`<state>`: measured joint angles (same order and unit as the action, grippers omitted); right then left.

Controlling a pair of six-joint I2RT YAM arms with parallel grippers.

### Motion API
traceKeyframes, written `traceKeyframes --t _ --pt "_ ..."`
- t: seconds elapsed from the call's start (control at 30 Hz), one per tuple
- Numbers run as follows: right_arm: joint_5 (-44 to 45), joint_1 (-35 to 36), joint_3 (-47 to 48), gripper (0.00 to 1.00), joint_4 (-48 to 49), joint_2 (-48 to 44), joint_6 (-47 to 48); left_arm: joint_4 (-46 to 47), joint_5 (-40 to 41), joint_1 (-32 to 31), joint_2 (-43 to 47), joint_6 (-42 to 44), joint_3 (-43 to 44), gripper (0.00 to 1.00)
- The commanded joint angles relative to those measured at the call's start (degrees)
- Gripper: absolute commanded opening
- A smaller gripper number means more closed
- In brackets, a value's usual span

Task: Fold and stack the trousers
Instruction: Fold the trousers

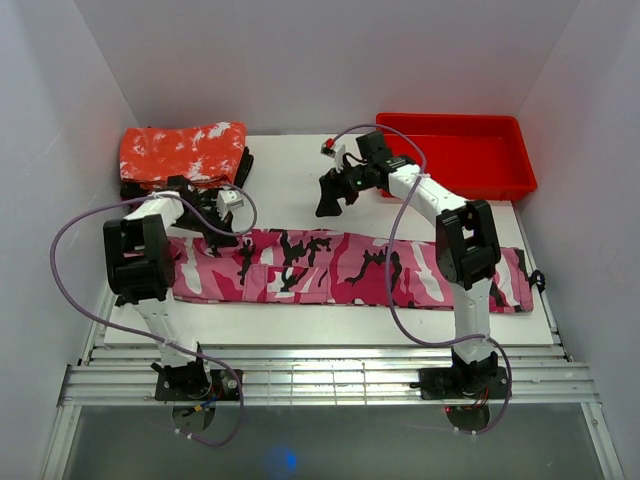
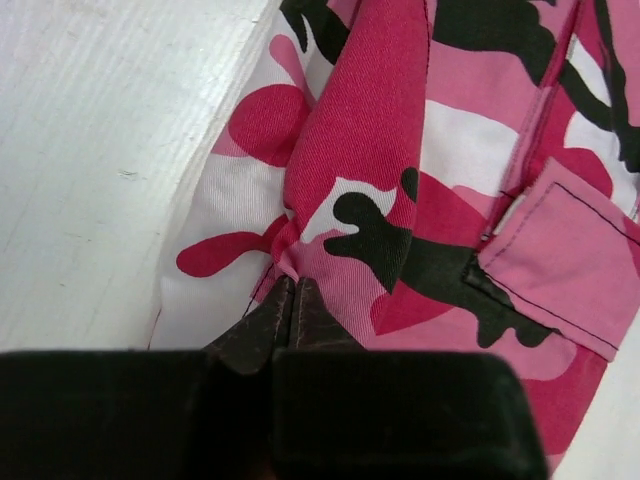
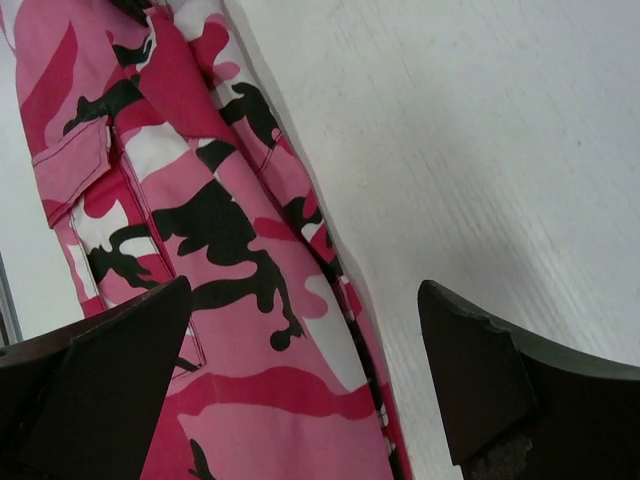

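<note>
Your left gripper [image 2: 290, 300] is pressed together on the trousers [image 2: 450, 230], pinching a raised ridge of hot pink cloth right at its fingertips. From that pinch the ridge runs straight ahead of the gripper. A stitched pocket flap [image 2: 570, 270] lies ahead and to its right, and the bare white table [image 2: 100, 170] shows to its left, just past the cloth's edge.

In the top view the left gripper [image 1: 222, 225] sits at one end of the trousers [image 1: 350, 270], which stretch away from it as a long flat band across the table [image 1: 290, 170]. The folded red cloth [image 1: 185, 150] lies just beyond this gripper.

Your right gripper [image 3: 305, 300] is spread wide with nothing between its fingers [image 3: 120, 370]. In its wrist view the trousers [image 3: 220, 250] lie below and ahead on its left side, with bare table on its right. From above, the right gripper [image 1: 330, 200] hangs just past the far edge of the trousers, with the red tray [image 1: 460, 155] beside it.
</note>
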<state>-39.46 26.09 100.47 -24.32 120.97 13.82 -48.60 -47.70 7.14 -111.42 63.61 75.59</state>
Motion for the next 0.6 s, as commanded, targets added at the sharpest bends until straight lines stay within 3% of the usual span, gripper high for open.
traceKeyframes --t 0.0,0.03,0.23,0.37,0.57 --pt "-2.5 0.4 4.3 1.00 1.4 1.6 -1.3 0.6 -3.0 -0.6 9.7 6.5 -4.1 0.02" --pt "-3.0 0.5 4.7 0.90 1.6 1.9 -1.6 1.7 -2.9 -0.5 11.4 7.0 -7.4 0.00" --pt "-4.6 2.3 3.1 0.68 6.3 2.6 -5.1 12.4 0.8 -1.6 26.3 11.2 -22.5 0.00" --pt "-5.1 4.5 0.2 0.59 9.6 2.3 -8.5 18.0 4.3 -2.7 32.9 16.9 -34.2 0.00" --pt "-3.4 9.8 -5.4 0.44 10.4 1.9 -10.7 20.4 7.0 -4.1 34.2 18.7 -39.6 0.00"
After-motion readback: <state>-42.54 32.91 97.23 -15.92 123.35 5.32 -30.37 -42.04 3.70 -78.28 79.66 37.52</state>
